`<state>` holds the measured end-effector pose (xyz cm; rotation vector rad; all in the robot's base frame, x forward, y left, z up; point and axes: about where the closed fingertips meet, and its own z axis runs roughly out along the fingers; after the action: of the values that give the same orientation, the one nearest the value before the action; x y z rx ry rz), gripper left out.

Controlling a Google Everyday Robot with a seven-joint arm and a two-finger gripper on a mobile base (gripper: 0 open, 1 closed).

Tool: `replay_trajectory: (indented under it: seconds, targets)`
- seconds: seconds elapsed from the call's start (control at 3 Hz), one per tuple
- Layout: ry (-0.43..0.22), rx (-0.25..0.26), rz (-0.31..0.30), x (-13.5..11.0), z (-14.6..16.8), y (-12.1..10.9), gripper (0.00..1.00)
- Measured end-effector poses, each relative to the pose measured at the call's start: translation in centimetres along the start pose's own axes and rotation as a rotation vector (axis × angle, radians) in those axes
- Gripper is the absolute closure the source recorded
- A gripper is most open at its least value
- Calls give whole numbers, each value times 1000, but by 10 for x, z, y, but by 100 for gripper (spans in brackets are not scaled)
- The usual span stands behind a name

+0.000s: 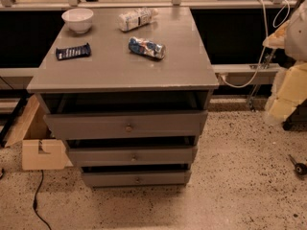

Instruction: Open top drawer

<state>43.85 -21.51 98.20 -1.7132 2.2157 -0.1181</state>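
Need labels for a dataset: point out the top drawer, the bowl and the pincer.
Top drawer [127, 127]: camera view, knob at its front's centre.
Bowl [77, 20]: camera view, its outer wall.
Pincer: camera view, partly seen at the right edge.

a grey cabinet top [120, 73] is loaded with four things. a white bowl [77, 19] is set upright at the far left corner, with a bottle [137, 18] laid on its side just right of it. a crumpled blue packet [147, 48] is laid near the middle, a dark wrapper [73, 51] at the left. the gripper is partly seen at the right edge.
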Motion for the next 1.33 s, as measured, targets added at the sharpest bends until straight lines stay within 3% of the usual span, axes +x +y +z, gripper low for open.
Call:
replay_trajectory:
  seconds: [0.33,0.67,1.33]
  targets:
    - [0,0,0,0,0,0,0]
    - [-47,-47,-8,2,32,9,0]
    - [-193,-178,-53,-23,172,54,0]
